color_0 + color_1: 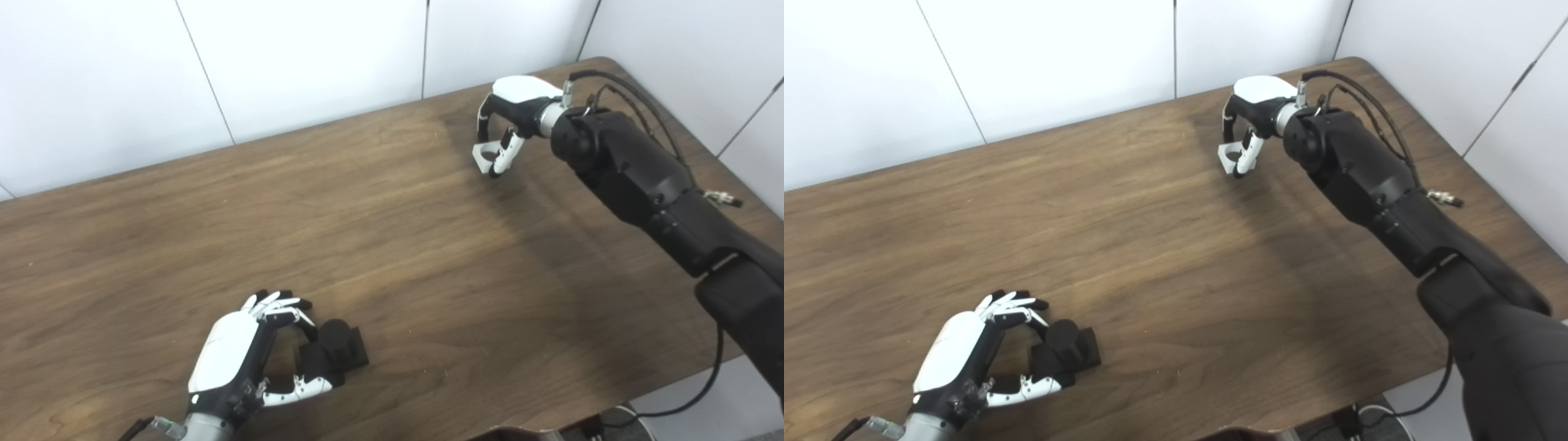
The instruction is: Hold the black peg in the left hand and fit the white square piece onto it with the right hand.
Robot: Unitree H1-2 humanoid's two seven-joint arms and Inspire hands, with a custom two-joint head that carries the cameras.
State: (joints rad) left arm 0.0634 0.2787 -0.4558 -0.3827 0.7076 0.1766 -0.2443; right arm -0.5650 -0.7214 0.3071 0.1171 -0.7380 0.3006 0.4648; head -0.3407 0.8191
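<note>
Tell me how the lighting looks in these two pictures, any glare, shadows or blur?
Left eye view: even soft light, a pale sheen on the table, a dark shadow under the right hand; the black peg is too dark to show detail. Right eye view: same sheen and shadow; the white piece reads slightly soft, the left hand sharp enough.

Found no readable text, label, brand, number or sign anywhere in either view.
</note>
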